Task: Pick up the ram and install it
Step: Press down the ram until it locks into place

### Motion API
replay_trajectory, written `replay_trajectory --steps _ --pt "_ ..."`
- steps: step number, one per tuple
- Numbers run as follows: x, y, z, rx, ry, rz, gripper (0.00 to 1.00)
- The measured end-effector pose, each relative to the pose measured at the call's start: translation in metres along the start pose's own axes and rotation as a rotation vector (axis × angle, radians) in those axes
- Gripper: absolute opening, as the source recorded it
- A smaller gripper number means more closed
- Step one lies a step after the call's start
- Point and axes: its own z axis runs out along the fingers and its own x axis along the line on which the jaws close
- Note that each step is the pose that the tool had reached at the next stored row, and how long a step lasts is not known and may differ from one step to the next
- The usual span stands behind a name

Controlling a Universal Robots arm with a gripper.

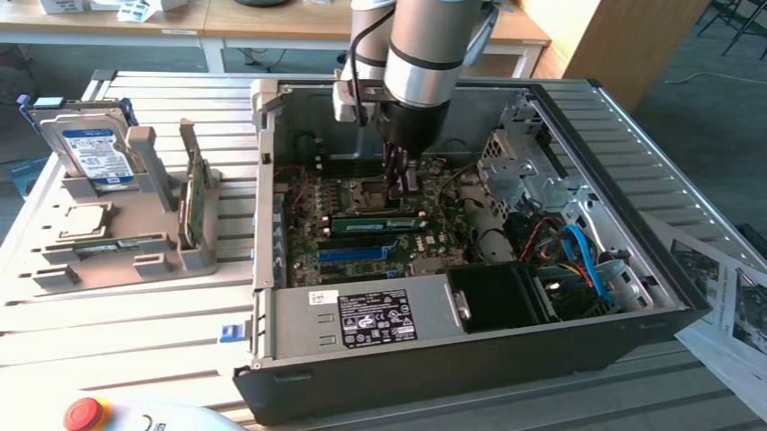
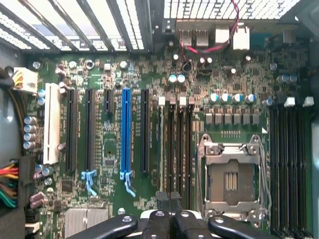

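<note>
Hand: the hand (image 1: 401, 184) is inside the open computer case (image 1: 671, 305), its fingers together and clamped on nothing that I can see.
Ram: the ram (image 1: 377, 222) lies lengthwise along the memory slots at the middle of the exterior frame, just below the fingertips. It looks seated or nearly so, though the angle is too poor to be sure.
Step in hand: judging by the closed fingers over the stick, the work is at the pressing-home stage.
Doing it well: push straight down, squarely over the ram's top edge, with the stick in line with its slot. A tilted push could seat one end alone or strain the board.
Exterior view gives: the ram's flat side and label, the blue slot (image 1: 359, 254) in front of it, and the broader green card (image 1: 192, 202) standing in a holder on the bench (image 1: 120, 323) at the exterior view's left.
Wrist view gives: the closed fingertips (image 2: 175, 200) from above, the row of dark slots by the processor socket (image 2: 232, 177), and how the hand lines up with them.
</note>
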Motion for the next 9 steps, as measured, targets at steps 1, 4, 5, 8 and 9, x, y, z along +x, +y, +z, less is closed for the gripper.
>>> replay_trajectory --steps 1,4,5,8,9 --pt "0.0 0.0018 0.0001 0.0 0.0 0.0 0.11" --pt "0.0 0.0068 0.0003 0.0 0.0 0.0 0.11" --pt "0.0 0.0082 0.0003 0.0 0.0 0.0 0.11" --pt "0.0 0.0124 0.0005 0.0 0.0 0.0 0.11" --pt "0.0 0.0138 0.0005 0.0 0.0 0.0 0.11"
